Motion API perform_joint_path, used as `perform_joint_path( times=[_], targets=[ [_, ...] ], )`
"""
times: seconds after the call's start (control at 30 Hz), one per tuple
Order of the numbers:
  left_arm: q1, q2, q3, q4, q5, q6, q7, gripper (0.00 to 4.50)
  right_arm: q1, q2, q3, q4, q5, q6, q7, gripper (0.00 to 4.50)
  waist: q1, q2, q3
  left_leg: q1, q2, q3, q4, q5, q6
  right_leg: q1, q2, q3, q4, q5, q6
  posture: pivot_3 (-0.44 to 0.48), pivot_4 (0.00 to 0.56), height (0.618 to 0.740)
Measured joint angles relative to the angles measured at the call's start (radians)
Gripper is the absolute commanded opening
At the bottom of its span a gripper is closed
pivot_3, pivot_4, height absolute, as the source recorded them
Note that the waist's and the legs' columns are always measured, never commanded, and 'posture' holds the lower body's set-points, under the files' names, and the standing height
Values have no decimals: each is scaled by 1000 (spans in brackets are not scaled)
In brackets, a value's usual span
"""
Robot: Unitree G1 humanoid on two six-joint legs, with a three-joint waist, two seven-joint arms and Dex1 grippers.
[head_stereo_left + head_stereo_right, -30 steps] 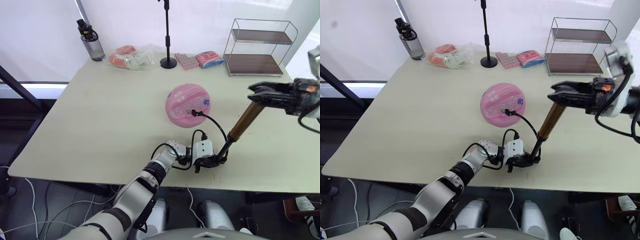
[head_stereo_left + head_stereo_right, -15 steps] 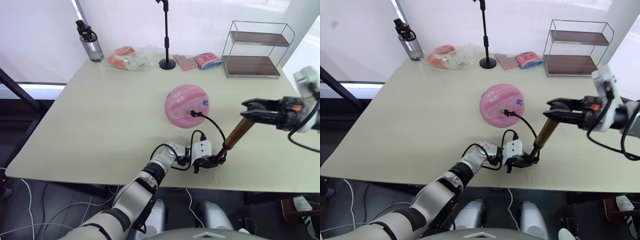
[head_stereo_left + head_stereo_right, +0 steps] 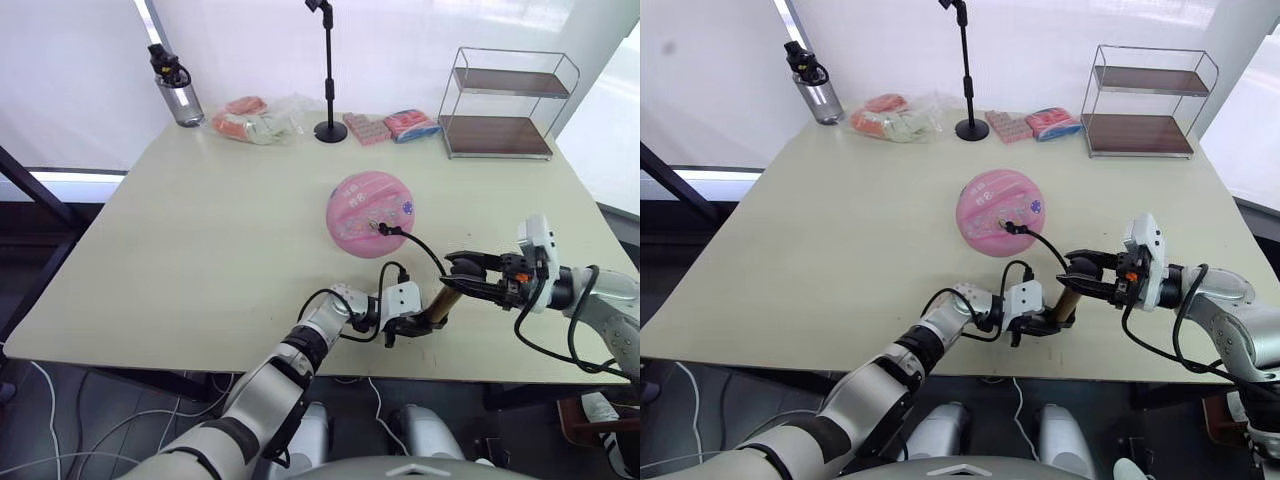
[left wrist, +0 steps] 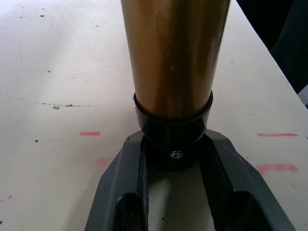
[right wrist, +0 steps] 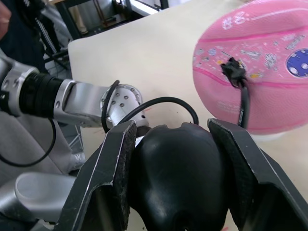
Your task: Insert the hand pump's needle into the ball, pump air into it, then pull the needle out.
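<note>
The pink ball (image 3: pixel 370 213) lies mid-table with the needle's black fitting (image 3: pixel 383 229) stuck in its near side; the needle pin itself is hidden. A thin black hose (image 3: pixel 420 248) loops from it down to the hand pump (image 3: pixel 443 302). My left gripper (image 3: pixel 416 322) is shut on the pump's black base cap (image 4: pixel 173 142), low on the table near the front edge. The gold cylinder (image 4: pixel 173 53) rises between the left fingers (image 4: pixel 120 192). My right gripper (image 3: pixel 462 272) is shut on the black handle (image 5: pixel 180 178) just above the short visible stretch of cylinder.
Along the table's (image 3: pixel 200 250) far edge stand a water bottle (image 3: pixel 171 85), pink packets (image 3: pixel 250 118), a black stand (image 3: pixel 330 128), more packets (image 3: pixel 392 125) and a wire shelf (image 3: pixel 505 100). The front table edge runs just on the near side of the left gripper.
My right gripper has come down and in toward the left gripper with the handle. Much less gold cylinder shows. The left gripper and ball stayed put; the camera tilted slightly.
</note>
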Motion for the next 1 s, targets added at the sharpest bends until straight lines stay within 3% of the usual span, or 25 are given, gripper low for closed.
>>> perform_joint_path(
  times=[0.17,0.37,0.7,1.0],
  targets=[
    [-4,-3,1,-2,-1,0,-3,1035,-45,-30,-15,-8,24,71,11,1919,1,0,1,-1,-1,0,0,0,0,0,-1,0,0,0,0,0,150,731],
    [-8,-8,3,-11,-10,-1,-16,1035,-152,-109,-82,-39,146,236,2,1919,7,12,10,-3,-2,0,0,0,0,-2,-1,0,0,0,0,0,150,731],
    [-9,-11,3,-11,-10,-1,-18,1035,-355,-277,-217,-16,346,447,4,1919,12,11,14,-3,-2,1,0,0,0,-3,-2,0,0,0,0,0,150,731],
    [-9,-13,4,-11,-11,-1,-19,1035,-411,-284,-220,29,366,491,-19,1919,12,10,14,-4,-3,1,0,0,0,-3,-3,0,0,0,0,0,150,731]
  ],
)
